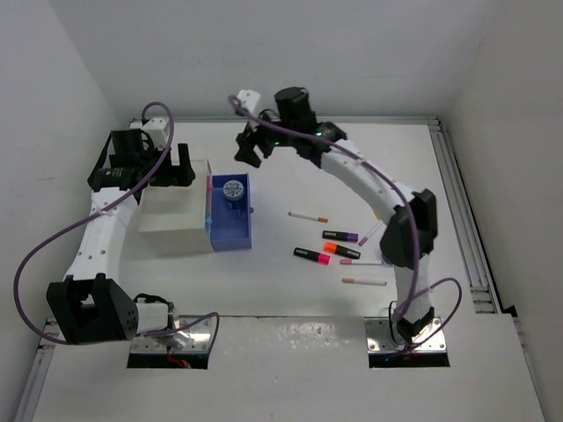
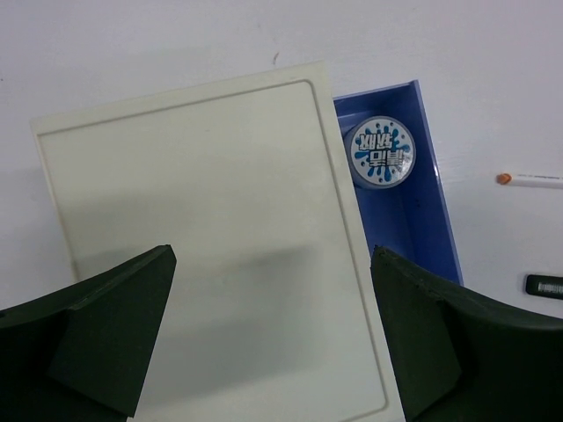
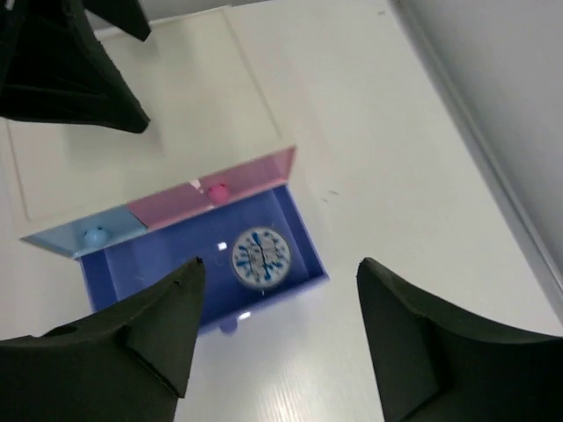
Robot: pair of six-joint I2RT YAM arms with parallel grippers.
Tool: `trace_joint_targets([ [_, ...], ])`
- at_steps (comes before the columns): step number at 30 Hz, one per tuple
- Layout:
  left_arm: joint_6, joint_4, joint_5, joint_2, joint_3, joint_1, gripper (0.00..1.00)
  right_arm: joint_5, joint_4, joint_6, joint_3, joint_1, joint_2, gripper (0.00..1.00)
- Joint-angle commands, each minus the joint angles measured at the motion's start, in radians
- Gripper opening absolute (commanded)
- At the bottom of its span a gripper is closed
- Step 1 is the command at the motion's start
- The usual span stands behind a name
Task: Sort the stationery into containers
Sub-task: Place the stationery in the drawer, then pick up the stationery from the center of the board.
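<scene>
1. The left tool (image 2: 273, 352) is held spread wide and empty above the white cabinet (image 2: 211, 220).
2. The right tool (image 3: 277, 343) is likewise spread, empty, above the pulled-out blue drawer (image 3: 149, 255).
3. One round blue piece (image 1: 232, 191) is seen lying inside that drawer.
4. Pens (image 1: 308, 216) and highlighters (image 1: 340, 236) are scattered on the table (image 1: 440, 220), right of the drawer.

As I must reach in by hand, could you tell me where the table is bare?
Bare: the near strip between cabinet and arm bases, and the far corner by the rail. Crowded: pens and highlighters beside the blue drawer.
</scene>
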Motion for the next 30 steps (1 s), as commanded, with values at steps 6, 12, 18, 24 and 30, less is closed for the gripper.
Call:
trace_joint_targets([
  [6, 0.089, 0.049, 0.053, -0.062, -0.01, 0.005, 1.0, 0.031, -0.431, 0.03, -0.416, -0.309, -0.373, 0.63],
  [12, 0.105, 0.037, 0.059, -0.069, -0.038, -0.017, 1.0, 0.186, -0.563, -0.089, -0.835, -0.506, -0.617, 0.71],
  [18, 0.089, 0.048, 0.064, -0.062, -0.056, -0.031, 1.0, 0.275, -0.627, -0.198, -0.967, -0.668, -0.702, 0.83],
  [24, 0.074, 0.063, 0.074, -0.068, -0.087, -0.029, 1.0, 0.301, -0.638, -0.231, -1.013, -0.791, -0.683, 0.86],
  [30, 0.059, 0.068, 0.075, -0.083, -0.105, -0.032, 1.0, 0.272, -0.564, -0.192, -1.056, -0.794, -0.641, 0.87],
])
